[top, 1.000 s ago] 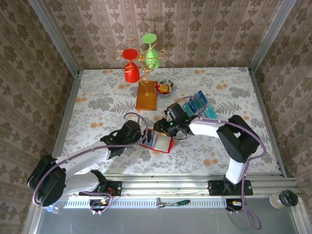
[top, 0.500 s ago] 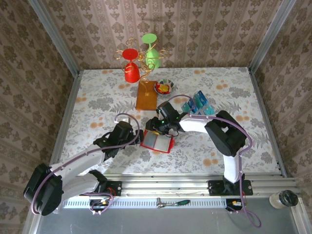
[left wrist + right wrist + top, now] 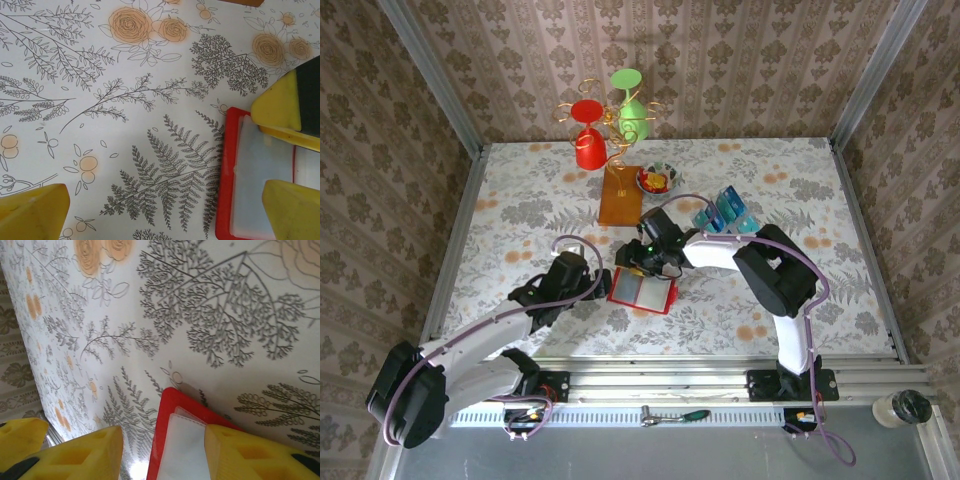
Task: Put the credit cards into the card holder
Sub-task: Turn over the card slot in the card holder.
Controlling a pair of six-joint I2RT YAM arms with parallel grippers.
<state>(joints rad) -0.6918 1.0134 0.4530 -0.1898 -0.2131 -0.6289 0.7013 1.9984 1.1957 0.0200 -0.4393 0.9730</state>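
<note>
1. Straddles the far corner of the card holder with the right pincer half spread, gripping nothing; likely pins it open, flat on the desk.
2. Hovers the left pincer beside its left edge, spread wide, empty.
3. Leaves the credit cards standing well apart, far right.
4. Cannot make out pocket slots under glare.

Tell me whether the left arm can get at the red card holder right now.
Probably yes. The left gripper hangs wide open over the left edge of the card holder, nothing between them. The right gripper sits over its far corner, so they could crowd.
</note>
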